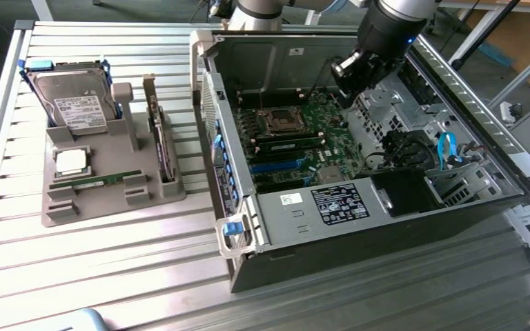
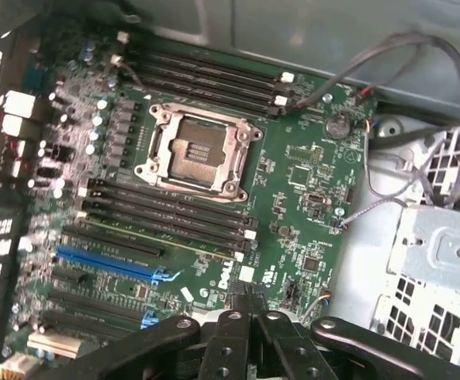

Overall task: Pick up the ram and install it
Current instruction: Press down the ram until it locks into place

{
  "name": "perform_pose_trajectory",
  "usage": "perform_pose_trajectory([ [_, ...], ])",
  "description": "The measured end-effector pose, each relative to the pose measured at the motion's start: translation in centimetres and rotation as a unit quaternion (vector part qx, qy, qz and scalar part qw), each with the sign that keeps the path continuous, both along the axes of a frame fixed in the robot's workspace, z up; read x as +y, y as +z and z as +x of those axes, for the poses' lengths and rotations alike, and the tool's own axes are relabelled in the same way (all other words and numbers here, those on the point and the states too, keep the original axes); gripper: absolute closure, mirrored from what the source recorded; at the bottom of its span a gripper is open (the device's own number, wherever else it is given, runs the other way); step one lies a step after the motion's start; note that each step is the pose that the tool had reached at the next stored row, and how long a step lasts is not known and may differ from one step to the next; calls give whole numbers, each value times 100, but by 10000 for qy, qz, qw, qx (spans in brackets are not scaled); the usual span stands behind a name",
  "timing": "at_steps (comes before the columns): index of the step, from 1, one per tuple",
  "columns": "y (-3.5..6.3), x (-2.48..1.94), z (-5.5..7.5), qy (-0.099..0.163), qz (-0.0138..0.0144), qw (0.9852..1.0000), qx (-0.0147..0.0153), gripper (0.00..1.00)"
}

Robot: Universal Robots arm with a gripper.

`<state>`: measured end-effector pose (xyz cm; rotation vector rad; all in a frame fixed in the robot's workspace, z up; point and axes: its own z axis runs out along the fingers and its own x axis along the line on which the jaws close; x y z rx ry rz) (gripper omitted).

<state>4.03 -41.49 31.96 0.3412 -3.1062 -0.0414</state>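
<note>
Gripper (image 2: 249, 305) shut, empty, over motherboard (image 2: 293, 190); ram (image 1: 94, 181) on tray (image 1: 108, 200), nine o'clock from case (image 1: 357, 227).

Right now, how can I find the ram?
Look at the grey holder on the exterior view's left of the open computer case. Nearer the camera than the hard drive and the square silver chip lies the ram. It is the only long, thin green stick there.
</note>
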Motion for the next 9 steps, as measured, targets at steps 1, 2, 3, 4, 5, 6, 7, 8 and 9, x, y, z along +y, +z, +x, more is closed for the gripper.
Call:
perform_pose_trajectory([
  [1, -2, 0, 0, -103, 0, 9999, 0, 89],
  [2, -3, 0, 0, -182, 0, 9998, 0, 89],
  [3, -4, 0, 0, -258, 0, 9997, 0, 89],
  [4, -6, 0, 0, -339, 0, 9994, 0, 89],
  [5, -7, 0, 0, -417, 0, 9991, 0, 89],
  [6, -8, 0, 0, -497, 0, 9988, 0, 89],
  [7, -9, 0, 0, -570, 0, 9984, 0, 89],
  [8, -10, 0, 0, -658, 0, 9978, 0, 89],
  [9, -11, 0, 0, -740, 0, 9973, 0, 89],
])
